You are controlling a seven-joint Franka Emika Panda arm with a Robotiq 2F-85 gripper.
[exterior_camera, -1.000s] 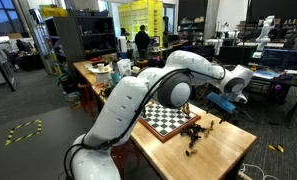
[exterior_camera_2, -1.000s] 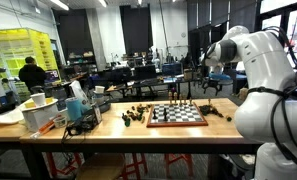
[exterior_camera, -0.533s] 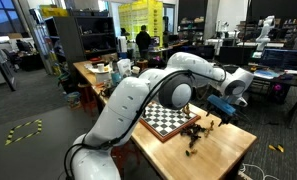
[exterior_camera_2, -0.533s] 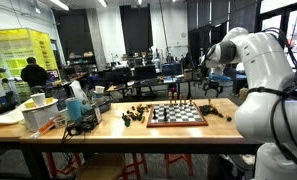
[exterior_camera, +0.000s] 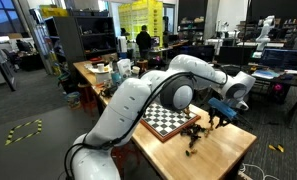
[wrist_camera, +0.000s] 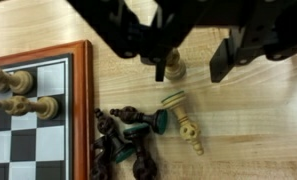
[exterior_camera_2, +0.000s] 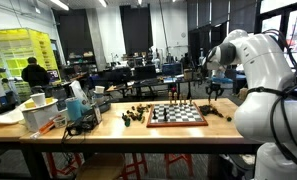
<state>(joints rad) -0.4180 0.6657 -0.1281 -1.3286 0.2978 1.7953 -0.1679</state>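
- Fingers (wrist_camera: 226, 55) are held partly spread, one on each side of a light chess piece (wrist_camera: 171, 68). Bare wood is seen between the piece and one finger, so no pinch is shown.
- Contact on the other finger's side cannot be told, because dark gripper parts overlap the piece there.
- Gripper (wrist_camera: 188, 64) is set low over the table (wrist_camera: 258, 130), off the chessboard (wrist_camera: 63, 130). The same low pose near the table's end is seen in both exterior views, gripper (exterior_camera: 222, 114) and gripper (exterior_camera_2: 214, 90).
- Light chess piece is seen upright on bare wood, near the board's edge but apart from it. It is not on a square and not lifted.
- Toppled light piece (wrist_camera: 185, 120) with a green felt base is laid on its side just below the gripper in the wrist view.
- Heap of dark pieces (wrist_camera: 128, 145) is piled just beside the board's frame.
- Light pieces (wrist_camera: 18, 92) are stood on squares at the board's visible corner.
- Judged done: the jaws are lined up around the light chess piece a little above the table.
- Judged not yet done: a firm pinch on the piece and its lift off the table. Several other pieces are also left lying off the board.
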